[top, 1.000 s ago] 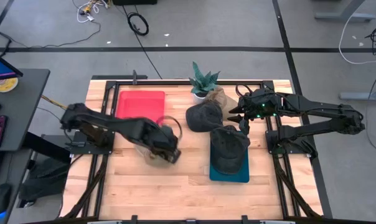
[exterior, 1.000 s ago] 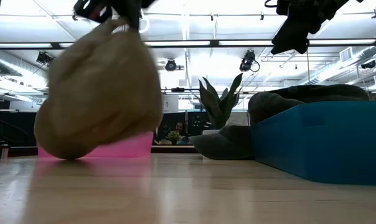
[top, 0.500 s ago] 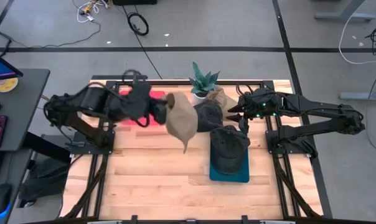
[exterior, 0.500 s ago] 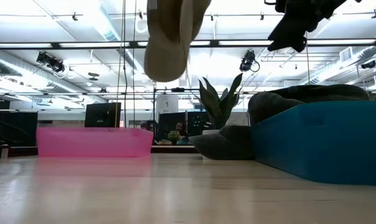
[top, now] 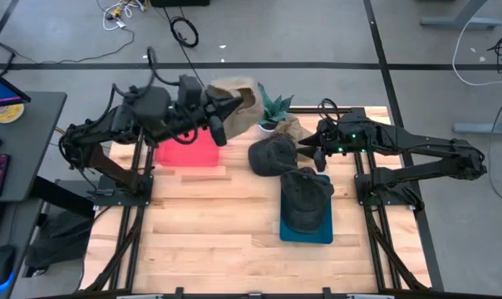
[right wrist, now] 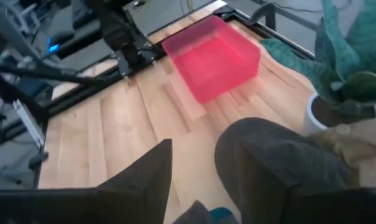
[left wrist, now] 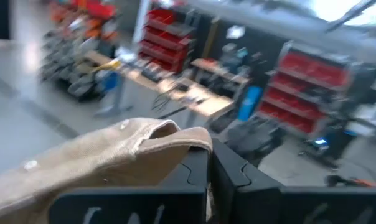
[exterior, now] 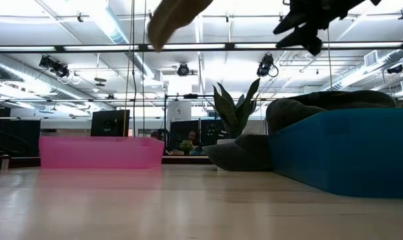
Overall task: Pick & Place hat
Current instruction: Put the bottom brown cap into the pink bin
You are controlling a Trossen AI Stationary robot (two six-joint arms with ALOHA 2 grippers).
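Note:
A tan hat (top: pixel 236 94) hangs high over the table's far edge, left of the plant, with my left gripper (top: pixel 219 114) shut on it. In the low view its lower end (exterior: pixel 169 19) shows at the top. My right gripper (top: pixel 307 154) is open in the air, above a dark hat (top: pixel 272 155) that lies on the table by the plant. A second dark hat (top: pixel 306 195) sits on top of the blue bin (top: pixel 307 234). Another tan hat (top: pixel 292 129) lies to the right of the plant. My left gripper pinches a folded edge of the tan hat (left wrist: pixel 175 134) between its two shut fingers (left wrist: pixel 194 174), which point about level. The hat is lifted clear of the table and drapes slack to one side of the fingers.
A red bin (top: pixel 189 152) stands at the far left of the table, partly under my left arm. A potted plant (top: pixel 272 108) stands at the far edge in the middle. The near left part of the wooden table (top: pixel 218 241) is bare.
My left gripper has risen from just above the table near the red bin and swung toward the far edge, tipping from pointing down to about level. The tan hat, which touched the table, has been lifted clear and now hangs high by the plant.

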